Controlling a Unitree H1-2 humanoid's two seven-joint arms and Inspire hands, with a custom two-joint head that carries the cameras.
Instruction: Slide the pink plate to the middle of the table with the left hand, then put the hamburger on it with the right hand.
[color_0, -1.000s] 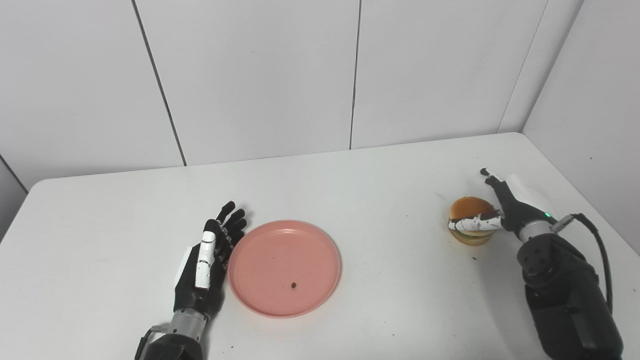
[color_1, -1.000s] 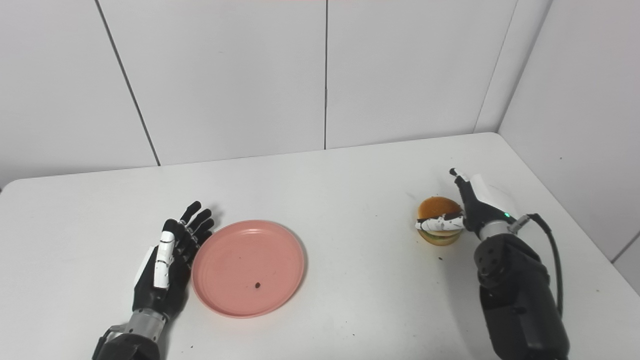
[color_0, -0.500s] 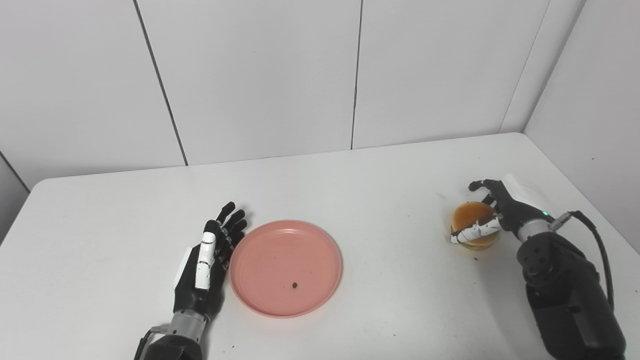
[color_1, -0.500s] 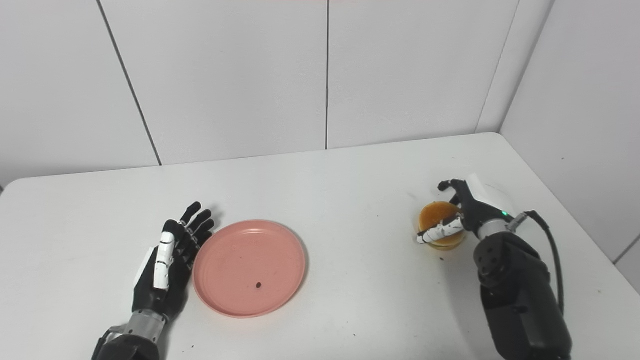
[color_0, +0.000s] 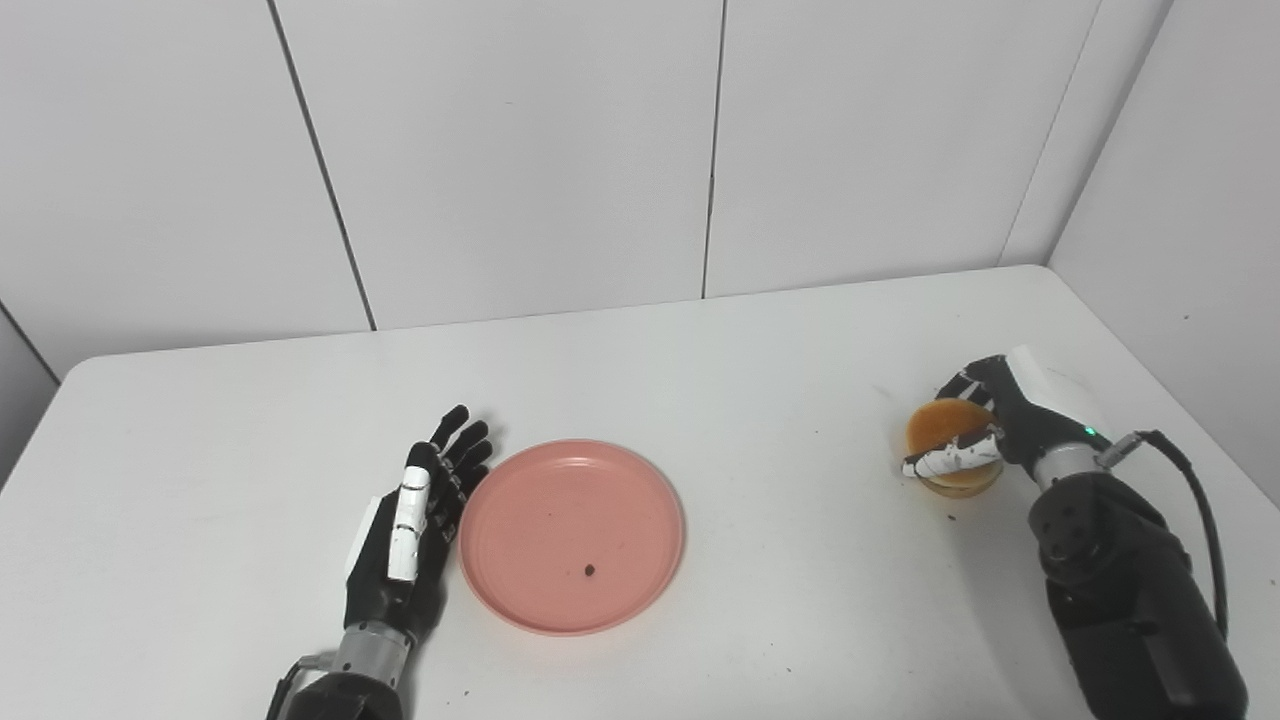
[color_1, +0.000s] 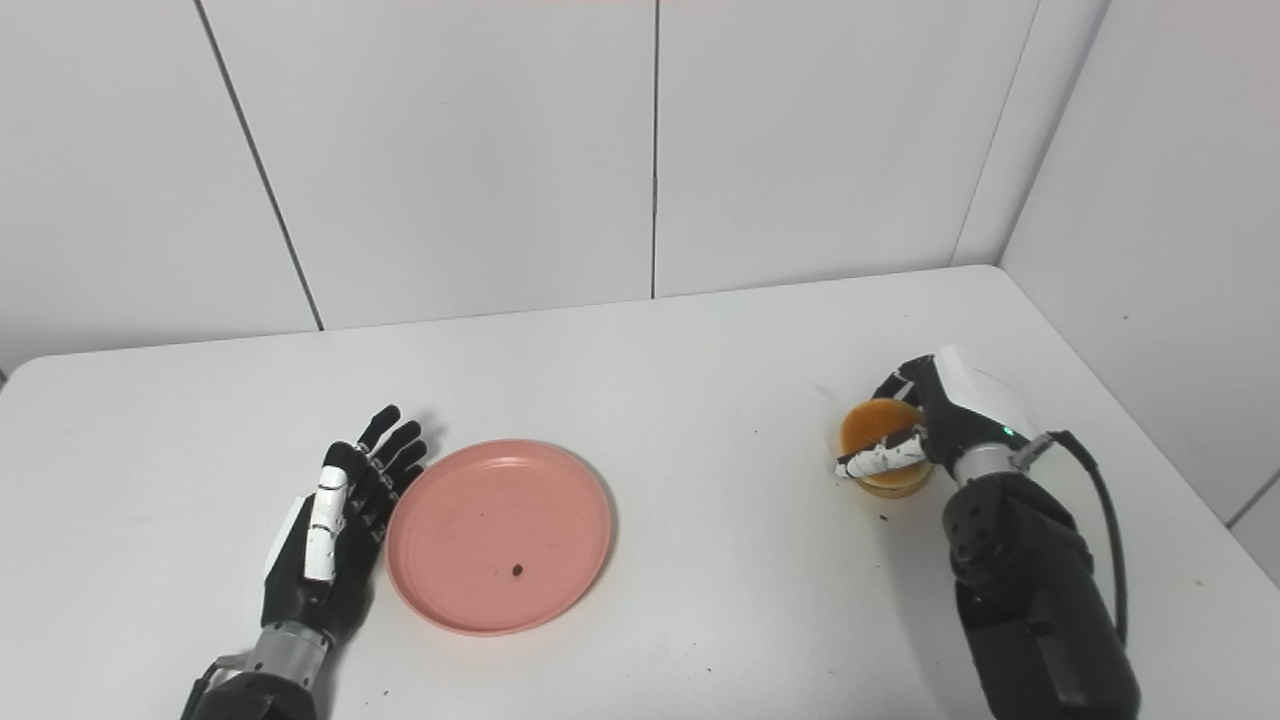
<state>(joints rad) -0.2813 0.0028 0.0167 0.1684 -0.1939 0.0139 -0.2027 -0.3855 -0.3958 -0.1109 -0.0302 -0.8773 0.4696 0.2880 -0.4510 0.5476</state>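
White table (color_0: 700, 370): right hand (color_0: 985, 430) closed around hamburger (color_0: 948, 455); left hand (color_0: 415, 515), fingers spread and empty, stands on its edge just beside pink plate (color_0: 620, 490).

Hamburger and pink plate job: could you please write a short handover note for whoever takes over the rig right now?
Left hand: open, on its edge on the white table, fingers straight, beside the left rim of the round pink plastic plate.
Right hand: fingers and thumb closed around the small toy hamburger with the tan bun, near the table's right edge.
Done: plate sits about mid-table; a dark speck lies in it.
Left: lift the hamburger, carry it left, set it on the plate, release.
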